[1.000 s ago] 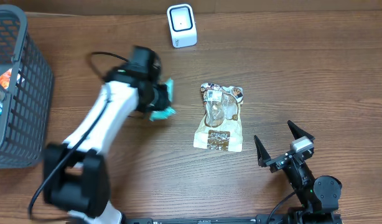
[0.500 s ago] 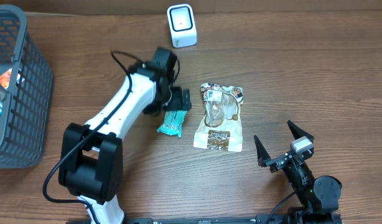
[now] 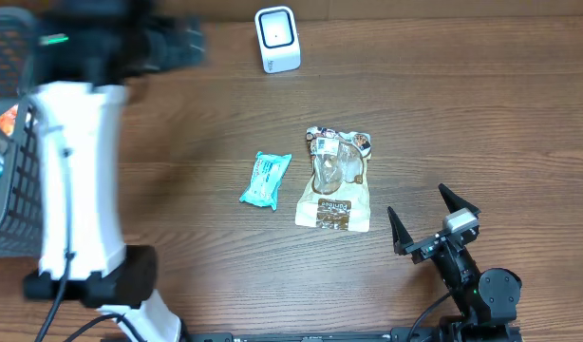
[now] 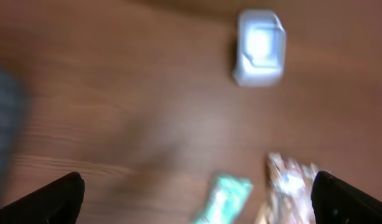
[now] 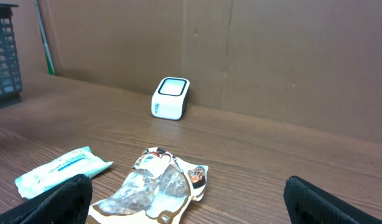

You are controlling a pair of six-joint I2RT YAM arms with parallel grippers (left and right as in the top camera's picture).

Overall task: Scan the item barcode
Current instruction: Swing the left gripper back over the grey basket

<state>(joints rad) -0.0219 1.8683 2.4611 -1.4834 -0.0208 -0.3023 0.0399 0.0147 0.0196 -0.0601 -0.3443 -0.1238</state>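
A small teal packet point(image 3: 266, 180) lies flat on the wooden table, just left of a brown-and-white pouch point(image 3: 335, 179). The white barcode scanner point(image 3: 277, 39) stands at the far edge. My left gripper point(image 3: 182, 43) is raised high at the far left, blurred, well away from both items. In the left wrist view its jaws point(image 4: 200, 199) stand wide open with nothing between them, the teal packet point(image 4: 222, 199) and scanner point(image 4: 259, 46) far below. My right gripper point(image 3: 424, 217) rests open at the near right, facing the pouch point(image 5: 157, 186), the teal packet point(image 5: 60, 168) and the scanner point(image 5: 171, 98).
A dark mesh basket point(image 3: 45, 114) with several items inside stands at the left edge, under and beside my left arm point(image 3: 78, 161). A cardboard wall point(image 5: 272, 56) backs the table behind the scanner.
My left gripper opened and let go of the teal packet, which now lies beside the pouch. The left arm then swung up and away to the far left. The right arm stayed still.
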